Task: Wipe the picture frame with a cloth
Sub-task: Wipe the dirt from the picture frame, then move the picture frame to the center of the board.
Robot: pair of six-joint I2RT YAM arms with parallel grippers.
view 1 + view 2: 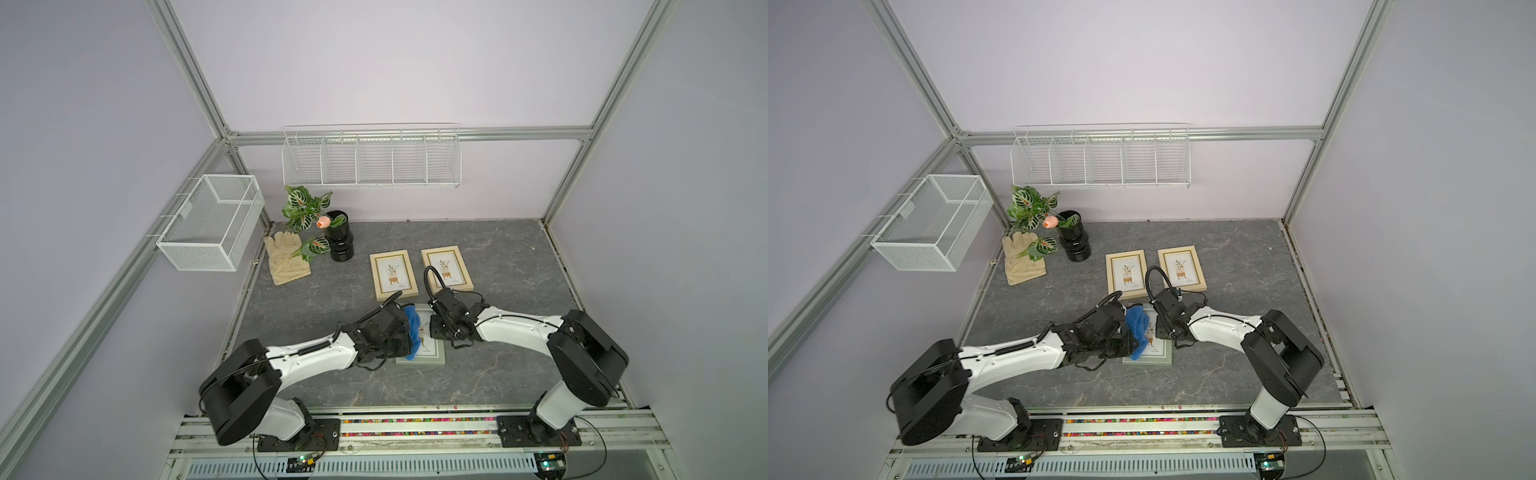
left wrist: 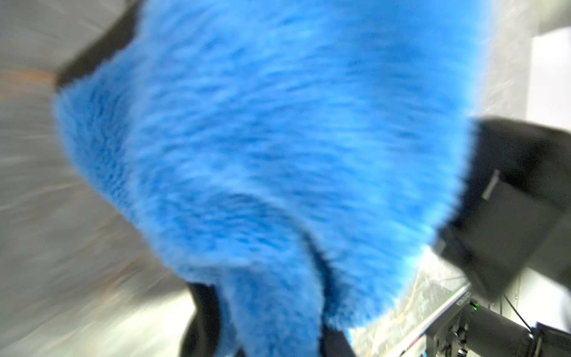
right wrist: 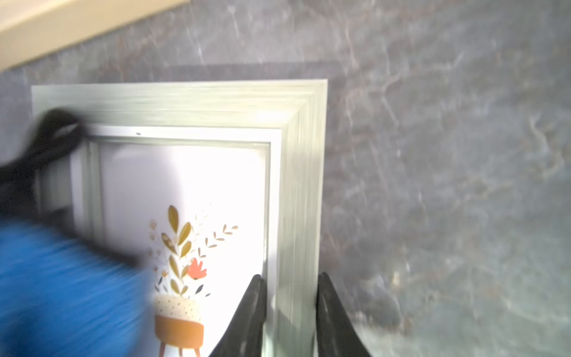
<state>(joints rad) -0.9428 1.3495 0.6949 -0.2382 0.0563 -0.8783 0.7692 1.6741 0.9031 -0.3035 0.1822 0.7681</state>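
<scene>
Cloth (image 1: 413, 332) – plush blue microfibre, bunched. It lies on the left half of the frame (image 1: 419, 360), over the glass and the left rail. The left wrist view is almost filled by it (image 2: 262, 154).

Handling, judged: soft, light and limp. It drapes and folds under itself, so only the wad near the grip can press. Best held by a thick fold, as it is now.

The left pincer (image 2: 268, 324) is pressed nearly together on a bunch of cloth, and its tips are buried in the pile.

Frame, grey-green, lies flat on the bench (image 1: 498, 374), print side up. Judged stiff and light, with a glossy pane, so it is likely to skate on the stone-look top unless pinned. The pane is the fragile part – hold it by the rail.

The right pincer (image 3: 290, 278) pinches the right rail, one finger on the inner lip by the pane and the other on the outer edge.

Cloth blurred in both wrist views, so probably mid-stroke.

Two wood frames (image 1: 394, 276) lie just beyond, apart from the cloth.
</scene>
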